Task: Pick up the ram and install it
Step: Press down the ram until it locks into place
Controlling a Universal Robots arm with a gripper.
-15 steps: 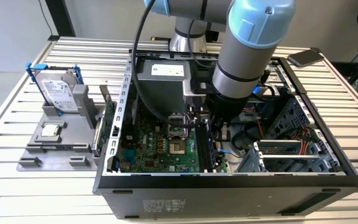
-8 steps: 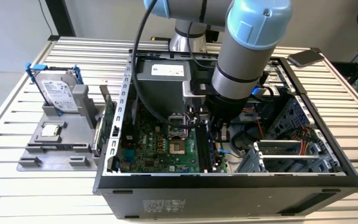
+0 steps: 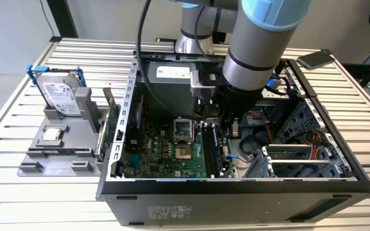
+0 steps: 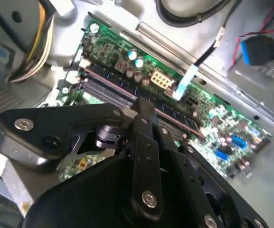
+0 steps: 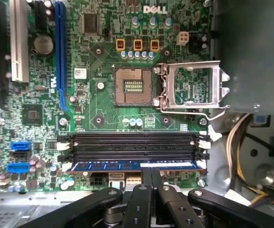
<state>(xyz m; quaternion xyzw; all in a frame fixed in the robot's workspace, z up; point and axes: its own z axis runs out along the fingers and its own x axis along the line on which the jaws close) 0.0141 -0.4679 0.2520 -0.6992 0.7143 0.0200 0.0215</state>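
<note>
A: Item one, largest: what do you have?

B: You have the open computer case [image 3: 236, 185] on the slatted table [image 3: 18, 197], with the arm [image 3: 262, 43] reaching down into it from twelve o'clock in the exterior view.

A: Item two?

B: The motherboard [image 5: 103, 104], green, with its empty processor socket [image 5: 133, 86] near centre in the first wrist view. At nine o'clock of the case in the exterior view you have the grey fixture tray [image 3: 56, 144] carrying the hard drive [image 3: 61, 97].

A: Item three, the tool?

B: The gripper [image 5: 150, 178]: fingers drawn close together, tips meeting the ram's edge at six o'clock of it. Probably pinching it, though the contact is partly hidden.

A: Item four, the ram?

B: The ram [image 5: 141, 166] lies lengthwise in the slot nearest the board's edge, beside the three empty black slots [image 5: 132, 145].
</note>
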